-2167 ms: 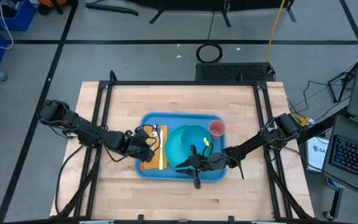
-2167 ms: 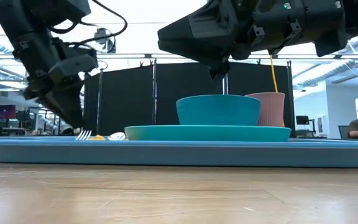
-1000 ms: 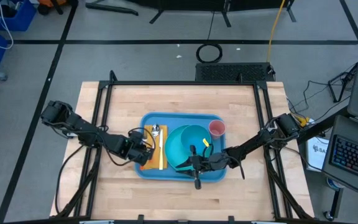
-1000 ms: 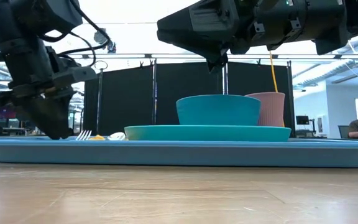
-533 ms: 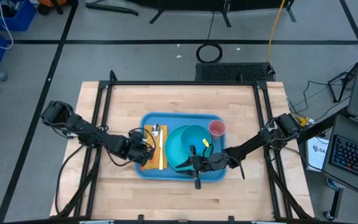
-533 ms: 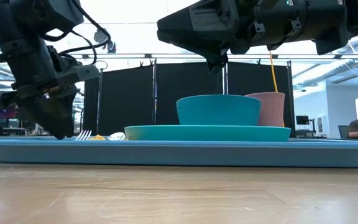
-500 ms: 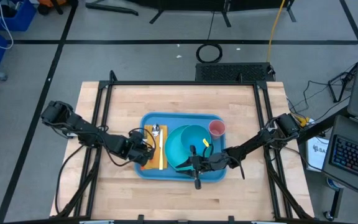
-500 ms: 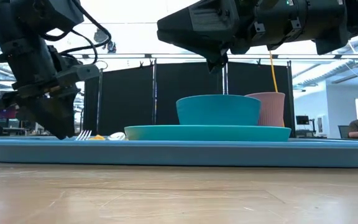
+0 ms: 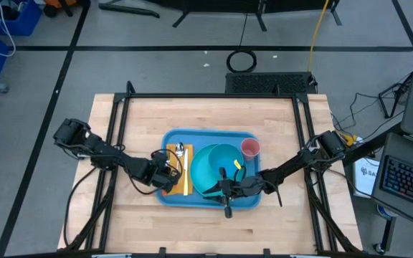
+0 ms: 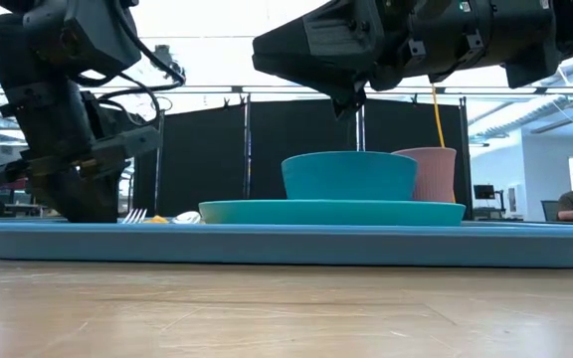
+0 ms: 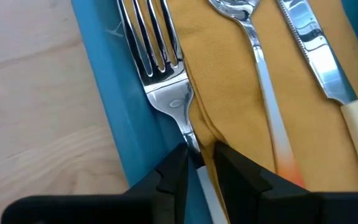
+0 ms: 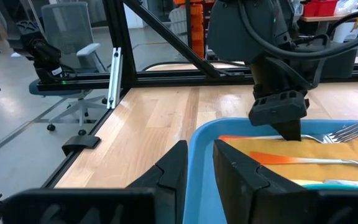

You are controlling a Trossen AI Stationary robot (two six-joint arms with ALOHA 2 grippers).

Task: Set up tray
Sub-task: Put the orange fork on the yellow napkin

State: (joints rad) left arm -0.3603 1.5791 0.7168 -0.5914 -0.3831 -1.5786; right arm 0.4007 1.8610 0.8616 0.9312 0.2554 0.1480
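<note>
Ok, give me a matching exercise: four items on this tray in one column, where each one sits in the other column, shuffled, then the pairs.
Items
1. silver metal fork
2. small pink cup
3. deep teal bowl
4. yellow-orange cloth napkin

Places
A. on the round teal plate
B. under the spoon and knife
C. handle between the left gripper fingers
D. far right corner of the light-blue plastic tray

Pairs: 1-C, 2-D, 3-A, 4-B

Tray (image 11: pixel 107 109) smooth light-blue plastic, surface (image 9: pixel 214 118) pale matt wood grain, napkin (image 11: pixel 229 93) matt yellow-orange cloth, fork (image 11: pixel 157 59) and spoon (image 11: pixel 253 37) polished glossy metal, knife (image 11: pixel 312 50) serrated shiny metal blade
</note>
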